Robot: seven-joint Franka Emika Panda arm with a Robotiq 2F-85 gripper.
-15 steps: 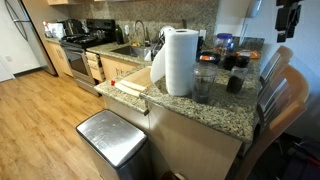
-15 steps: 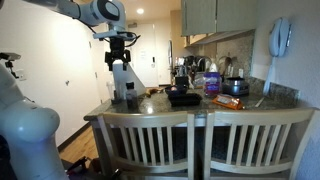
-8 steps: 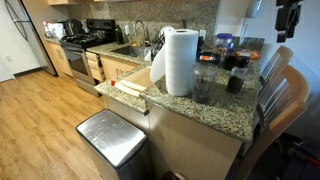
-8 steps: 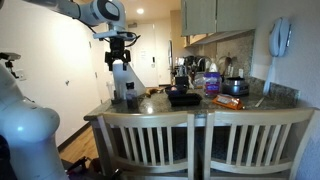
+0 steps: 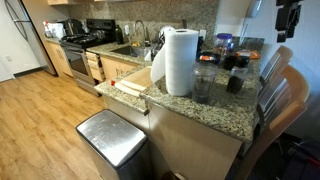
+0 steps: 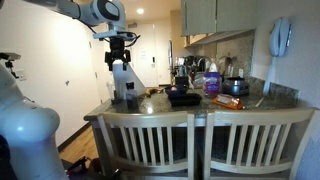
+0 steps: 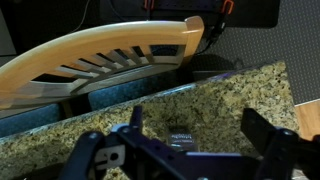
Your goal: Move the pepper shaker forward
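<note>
The pepper shaker (image 5: 235,84) is a small squat dark cylinder on the granite counter (image 5: 215,112), just right of the clear tumbler (image 5: 205,83) and the paper towel roll (image 5: 179,62). My gripper (image 5: 287,28) hangs high above the counter's right end, well above and apart from the shaker. In an exterior view it (image 6: 120,58) hovers over the counter's left end. In the wrist view the gripper (image 7: 195,135) is open and empty, looking down on granite (image 7: 210,100). The shaker is likely the small dark object in view there.
A flat black container (image 6: 183,97) and a purple-lidded jar (image 6: 212,82) stand further along the counter. Wooden chair backs (image 6: 200,140) line the counter's edge and show in the wrist view (image 7: 110,65). A steel bin (image 5: 112,138) stands on the floor below.
</note>
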